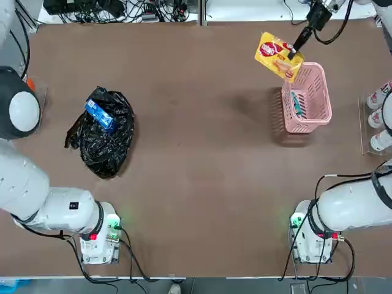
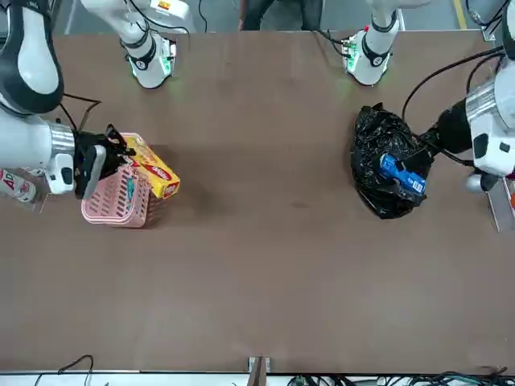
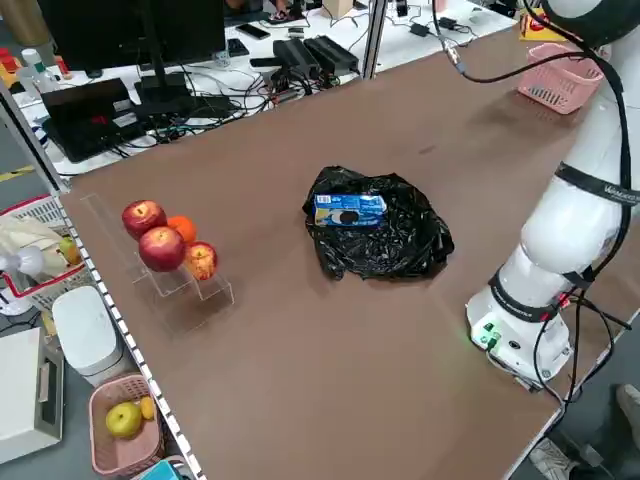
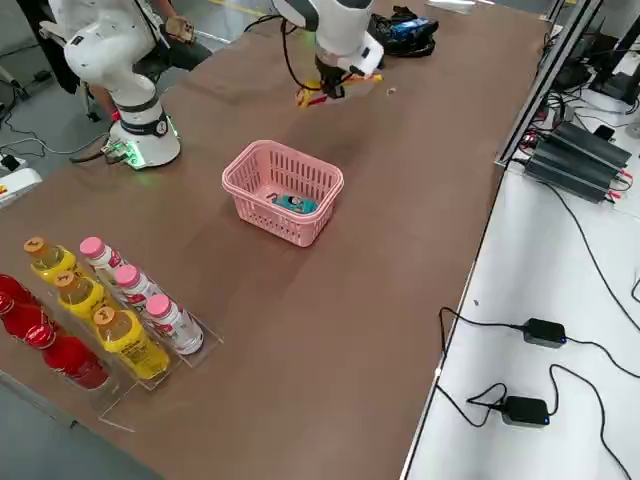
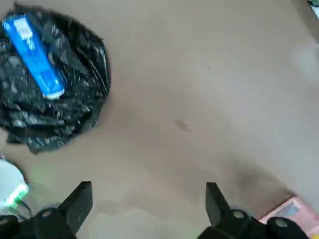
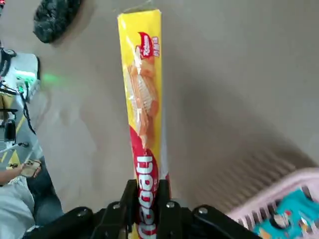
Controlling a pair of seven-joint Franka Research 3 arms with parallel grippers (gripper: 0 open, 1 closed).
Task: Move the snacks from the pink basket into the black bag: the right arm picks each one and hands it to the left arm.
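Observation:
My right gripper [image 1: 294,52] is shut on one end of the long yellow snack [image 1: 277,55], which it holds in the air just beyond the pink basket [image 1: 323,92]. In the right wrist view the yellow snack [image 6: 142,99] sticks straight out from between the fingers. A teal snack [image 4: 293,204] lies inside the basket [image 4: 255,175]. The black bag [image 1: 104,147] lies at the table's left with a blue snack [image 1: 100,114] on top. My left gripper [image 5: 148,191] hangs open and empty high over the table, beside the bag [image 5: 65,104].
Bottles [image 4: 110,310] stand in a clear rack on the right edge of the table. Apples and an orange [image 3: 160,240] sit in a rack on the left edge. Bare brown table [image 1: 196,141] lies between bag and basket.

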